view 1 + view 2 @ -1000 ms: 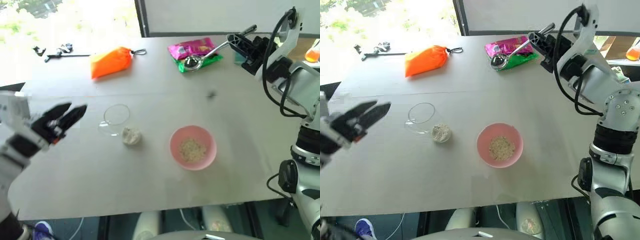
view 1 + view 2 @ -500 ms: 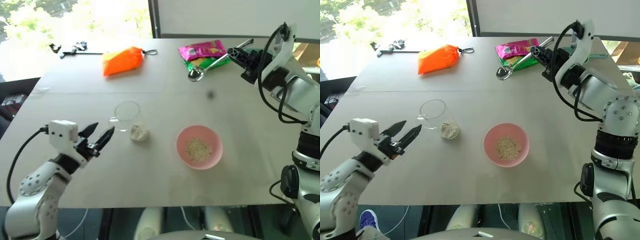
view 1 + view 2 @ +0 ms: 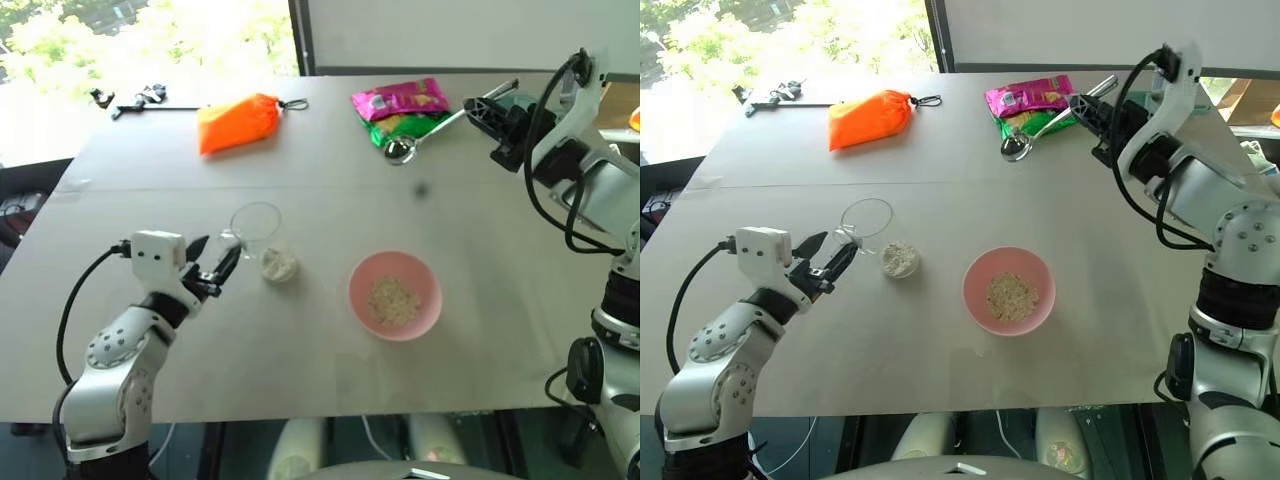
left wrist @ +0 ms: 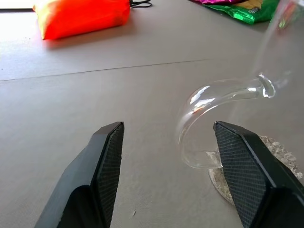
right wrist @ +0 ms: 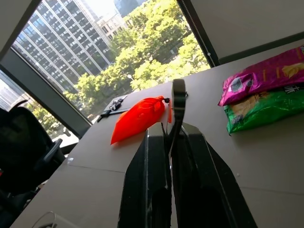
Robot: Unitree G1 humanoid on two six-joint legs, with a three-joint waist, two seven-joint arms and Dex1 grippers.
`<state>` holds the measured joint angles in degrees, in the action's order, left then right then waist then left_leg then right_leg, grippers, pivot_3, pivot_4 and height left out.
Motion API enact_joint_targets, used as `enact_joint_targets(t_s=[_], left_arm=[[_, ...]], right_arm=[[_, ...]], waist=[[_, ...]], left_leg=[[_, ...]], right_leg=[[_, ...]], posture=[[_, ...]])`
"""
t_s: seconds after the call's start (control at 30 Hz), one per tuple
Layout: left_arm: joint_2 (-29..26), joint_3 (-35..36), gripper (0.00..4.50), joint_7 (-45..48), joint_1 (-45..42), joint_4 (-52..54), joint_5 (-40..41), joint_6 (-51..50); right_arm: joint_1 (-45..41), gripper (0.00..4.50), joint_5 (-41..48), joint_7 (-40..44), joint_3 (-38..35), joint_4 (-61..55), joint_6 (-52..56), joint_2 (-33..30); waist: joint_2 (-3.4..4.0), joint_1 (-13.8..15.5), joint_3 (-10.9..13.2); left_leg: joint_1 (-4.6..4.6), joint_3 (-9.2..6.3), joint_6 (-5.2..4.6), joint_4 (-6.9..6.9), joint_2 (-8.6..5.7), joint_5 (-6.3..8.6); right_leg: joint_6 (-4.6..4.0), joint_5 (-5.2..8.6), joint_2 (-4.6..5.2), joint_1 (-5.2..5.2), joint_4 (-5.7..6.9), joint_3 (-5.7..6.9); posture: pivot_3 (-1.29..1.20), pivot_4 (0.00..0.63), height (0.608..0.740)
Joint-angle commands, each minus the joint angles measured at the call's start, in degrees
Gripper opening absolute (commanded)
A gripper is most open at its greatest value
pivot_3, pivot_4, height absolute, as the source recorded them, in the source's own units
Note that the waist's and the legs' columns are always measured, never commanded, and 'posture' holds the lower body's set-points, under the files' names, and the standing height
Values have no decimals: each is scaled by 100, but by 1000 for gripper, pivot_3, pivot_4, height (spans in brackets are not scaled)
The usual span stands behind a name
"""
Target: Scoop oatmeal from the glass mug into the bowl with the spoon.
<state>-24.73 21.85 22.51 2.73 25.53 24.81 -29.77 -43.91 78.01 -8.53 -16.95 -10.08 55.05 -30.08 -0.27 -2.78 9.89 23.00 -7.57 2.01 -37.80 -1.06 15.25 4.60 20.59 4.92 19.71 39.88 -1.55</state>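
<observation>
Your left hand [image 4: 166,175] stands wide around the handle of the small clear glass mug [image 3: 256,226] on the bench [image 3: 480,330], ready to steady it; your right hand [image 5: 170,142] pinches the slim silver spoon [image 3: 425,135], raised beyond the pink bowl [image 3: 395,296].

You're looking at an upper-floor office or lab: a plain grey table [image 3: 480,330] beside a big window [image 5: 95,52] (high-rise blocks [image 5: 57,42] and treetops beyond the fingers).

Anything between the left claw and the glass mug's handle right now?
Nothing: in the left wrist view the glass mug's handle sits just ahead of the open left claw, with bare table between its fingers.
</observation>
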Motion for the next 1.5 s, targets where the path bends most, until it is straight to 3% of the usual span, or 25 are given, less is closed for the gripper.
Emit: enact_joint_targets(t_s=[0.03, 0.23, 0.3, 0.37, 0.47, 0.5, 0.8, 0.97, 1.27, 1.5], left_arm=[[-54, -95, 3082, -66, -176, -35, -111, 168], [-40, -307, 3082, -74, -378, -358, -319, 295], [-5, -360, 1943, -48, -510, -525, -367, 416], [8, -380, 1486, -15, -586, -625, -380, 529], [-22, -401, 258, 21, -587, -678, -386, 616], [-22, -400, 86, 16, -589, -694, -372, 627], [28, -374, 86, -162, -779, -650, -288, 486], [34, -545, 86, -469, -1338, -548, -402, 250], [290, -1846, 86, -439, -3140, -1794, -1377, 1003], [552, -2200, 86, -327, -3616, -2433, -1697, 1734]], right_arm=[[-70, 0, 72, 67, -156, -173, -78, -39], [-52, 0, 62, 76, -130, -204, -83, -14], [-31, 0, 75, 64, -135, -238, -75, -24], [-1, 0, 99, 44, -149, -287, -59, -49], [38, 0, 118, 19, -169, -344, -47, -90], [52, 0, 112, 20, -174, -366, -50, -106], [119, 0, 141, 3, -133, -459, -45, -136], [62, 0, 304, 181, -61, -542, 40, -167], [-449, 0, 864, 201, 211, -844, 62, -149], [-591, 0, 936, 173, 493, -1145, 90, -274]], waist=[[0, 14, 0], [0, 21, 0], [0, 24, 0], [0, 25, 0], [0, 20, 0], [0, 18, 0], [0, 20, 0], [-2, 25, 1], [-3, 12, 2], [-5, -10, 3]], left_leg=[[-1, 0, 0, 0, 0, 0], [-1, 3, 0, 4, 0, 0], [-4, 0, 0, 8, 0, 0], [-4, 2, 0, 8, 0, 0], [-4, 3, 0, 8, 0, 0], [-4, 3, 0, 9, 0, 0], [-7, 5, 0, 16, 2, 0], [-5, 4, 0, 16, 1, 0], [-1, 5, 1, 15, -2, -1], [11, 4, 1, 24, -2, -1]], right_leg=[[0, 0, 0, 0, 0, 0], [0, 0, 0, 0, -2, -2], [0, 0, -1, 0, -2, -1], [0, 0, 0, 0, -2, -2], [0, 0, 0, 0, -4, -3], [0, 0, 0, 0, -5, -3], [0, 0, -1, 1, -5, -6], [0, 0, -1, 1, -6, -4], [0, 0, 0, 0, -10, -1], [0, 0, 1, 12, -13, 2]], posture=[[0, 150, 740], [0, 150, 740], [0, 150, 740], [0, 150, 740], [0, 150, 740], [0, 150, 740], [0, 150, 740], [0, 150, 740], [0, 150, 740], [0, 150, 740]])
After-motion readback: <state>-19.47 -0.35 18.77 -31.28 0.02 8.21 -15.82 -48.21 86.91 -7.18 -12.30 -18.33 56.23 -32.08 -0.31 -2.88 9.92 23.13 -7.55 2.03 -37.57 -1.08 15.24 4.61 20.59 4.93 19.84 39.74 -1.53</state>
